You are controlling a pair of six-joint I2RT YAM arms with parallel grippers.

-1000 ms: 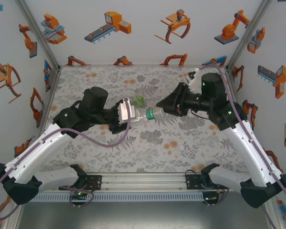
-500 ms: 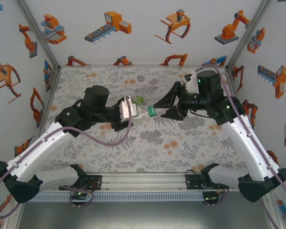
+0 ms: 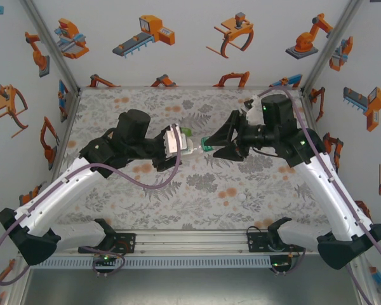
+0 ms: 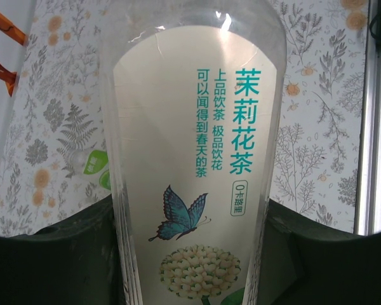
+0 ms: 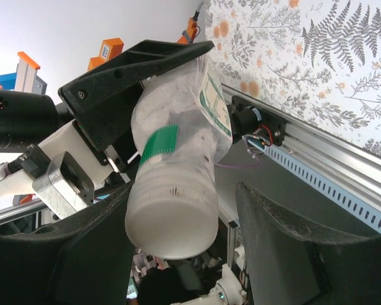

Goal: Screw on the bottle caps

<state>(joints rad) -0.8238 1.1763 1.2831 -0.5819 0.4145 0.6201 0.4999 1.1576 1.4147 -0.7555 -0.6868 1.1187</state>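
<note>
Where the labelled bottle (image 4: 190,159) hangs sideways above the middle of the worktop (image 3: 241,184), your left fingers (image 4: 51,254) are clamped on its body; its white cap (image 5: 171,216) lies between your right fingers (image 5: 286,248), spread apart, gripping nothing

A floral-patterned table (image 3: 146,203) lies between walls (image 3: 184,57) printed with orange robots.

White walls (image 3: 190,63) printed with orange robot pictures (image 3: 150,35) enclose a table (image 3: 178,203) topped with grey-and-orange floral pattern.
</note>
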